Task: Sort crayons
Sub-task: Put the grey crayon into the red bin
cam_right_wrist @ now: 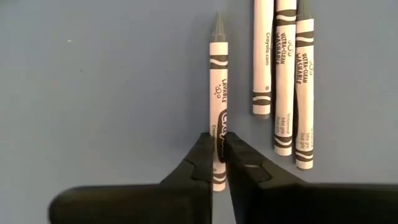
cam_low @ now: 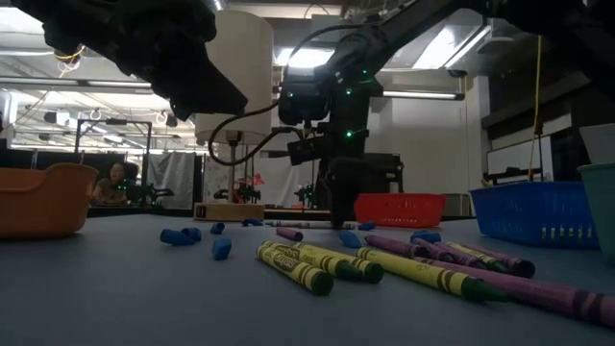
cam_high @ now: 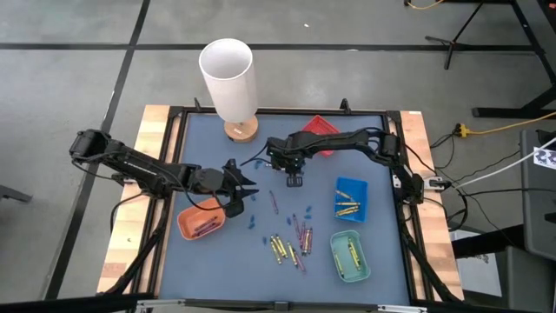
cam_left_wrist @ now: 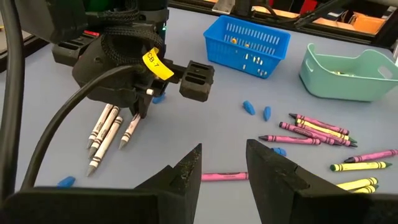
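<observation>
4 small trays sit on the blue tabletop (cam_high: 208, 252): orange tray (cam_high: 201, 219) at left, red tray (cam_high: 322, 130) far, blue tray (cam_high: 352, 199) right, teal tray (cam_high: 349, 256) near right. Orange, blue and teal trays each hold some crayons; the red tray's contents cannot be made out. Judgement: sort is partway. A loose cluster of yellow and purple-pink crayons (cam_high: 291, 242) lies unsorted near the middle, plus 1 pink crayon (cam_left_wrist: 224, 177) apart, and the silver-grey crayons (cam_left_wrist: 106, 130) under the right arm.

Right hand (cam_right_wrist: 219, 149) is down at the tabletop, far of centre, fingers pinched narrow on 1 silver-grey crayon (cam_right_wrist: 217, 93); 3 more lie just beside it. Left hand (cam_left_wrist: 224, 163) hovers beside the orange tray, fingers apart, holding nothing.

View notes: both wrist views show the pinch and the crayon between the fingers. High view alone gives tray layout. Low view shows crayon tips and small blue bits (cam_low: 192, 237) scattered near them.
</observation>
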`<control>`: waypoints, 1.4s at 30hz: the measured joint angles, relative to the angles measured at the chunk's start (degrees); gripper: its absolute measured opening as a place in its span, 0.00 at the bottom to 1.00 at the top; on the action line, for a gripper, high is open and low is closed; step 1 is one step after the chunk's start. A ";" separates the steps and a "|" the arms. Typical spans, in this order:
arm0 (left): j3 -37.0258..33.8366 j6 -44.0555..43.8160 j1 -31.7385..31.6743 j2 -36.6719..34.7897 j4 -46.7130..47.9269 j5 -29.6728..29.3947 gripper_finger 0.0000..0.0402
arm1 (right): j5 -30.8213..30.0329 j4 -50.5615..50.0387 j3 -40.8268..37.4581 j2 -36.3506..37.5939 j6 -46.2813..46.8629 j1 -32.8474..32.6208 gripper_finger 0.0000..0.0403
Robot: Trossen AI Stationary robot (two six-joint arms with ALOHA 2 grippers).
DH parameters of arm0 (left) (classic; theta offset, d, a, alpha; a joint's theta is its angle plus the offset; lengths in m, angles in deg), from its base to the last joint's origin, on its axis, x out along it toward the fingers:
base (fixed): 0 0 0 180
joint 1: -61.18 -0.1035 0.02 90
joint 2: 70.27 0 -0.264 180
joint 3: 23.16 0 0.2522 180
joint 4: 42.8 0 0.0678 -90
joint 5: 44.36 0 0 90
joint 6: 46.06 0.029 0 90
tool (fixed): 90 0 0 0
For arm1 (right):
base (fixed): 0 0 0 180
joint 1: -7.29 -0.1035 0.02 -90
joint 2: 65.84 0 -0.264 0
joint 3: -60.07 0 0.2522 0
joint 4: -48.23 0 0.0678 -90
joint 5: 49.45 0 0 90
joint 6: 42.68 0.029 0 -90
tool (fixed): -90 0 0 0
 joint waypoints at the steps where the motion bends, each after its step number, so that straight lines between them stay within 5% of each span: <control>1: 0.00 0.00 0.00 0.00 -0.03 -0.01 0.27 | -0.01 -0.75 0.43 -0.01 0.00 0.00 0.04; 26: 0.00 0.02 0.00 0.00 -0.21 -0.01 0.27 | 2.74 -24.53 22.09 -0.14 -3.26 0.10 0.03; 42: 0.00 0.00 0.04 0.00 -0.19 -0.02 0.27 | 2.42 -38.04 24.22 0.04 -3.79 2.10 0.03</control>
